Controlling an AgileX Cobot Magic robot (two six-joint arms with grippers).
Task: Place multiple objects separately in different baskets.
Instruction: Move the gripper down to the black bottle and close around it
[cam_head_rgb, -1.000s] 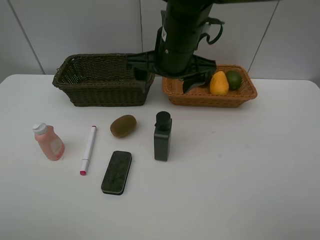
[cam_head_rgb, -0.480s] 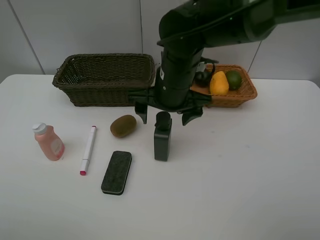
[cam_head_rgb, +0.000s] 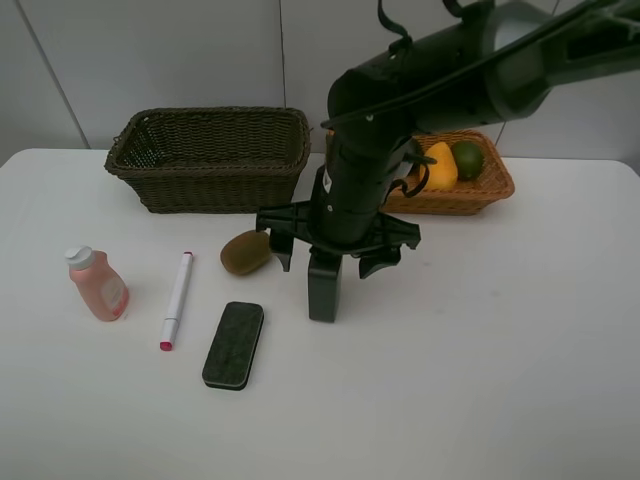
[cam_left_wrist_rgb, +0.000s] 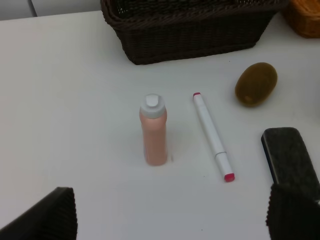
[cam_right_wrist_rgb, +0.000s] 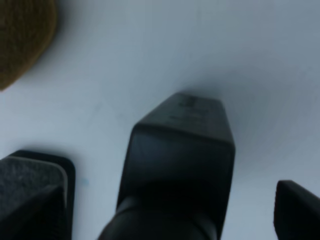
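Right hand (cam_head_rgb: 335, 257) wide apart astride dark grey bottle (cam_head_rgb: 323, 295); we see cap (cam_right_wrist_rgb: 160, 227) only from wrist; kiwi (cam_head_rgb: 245, 252) adjacent.

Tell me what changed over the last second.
The right claw swung from over the orange basket forward and down; open, it now straddles the dark grey bottle without gripping it. The kiwi, marker, eraser, pink bottle, mango and lime stayed put.
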